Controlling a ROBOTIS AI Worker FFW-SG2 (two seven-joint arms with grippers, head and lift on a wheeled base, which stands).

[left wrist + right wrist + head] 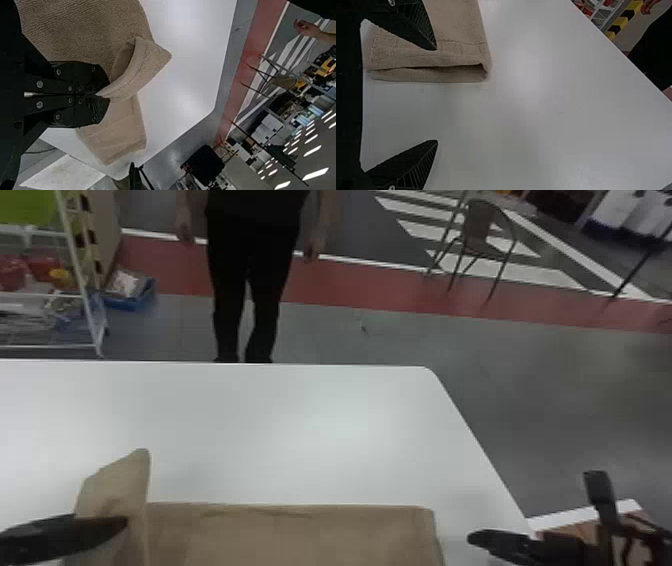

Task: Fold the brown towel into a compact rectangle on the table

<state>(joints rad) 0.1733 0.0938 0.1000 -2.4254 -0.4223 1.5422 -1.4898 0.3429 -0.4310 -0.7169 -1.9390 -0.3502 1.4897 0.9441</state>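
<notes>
Head view high; wrist views close.

A white table (300, 430) with a rounded corner carries the brown towel (300, 537).

Brown towel (310, 537) — near side cut off, head view.

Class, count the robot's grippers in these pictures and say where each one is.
2. The left gripper is closed on a raised part of the brown towel; the right gripper is open near the towel's right end.
</notes>
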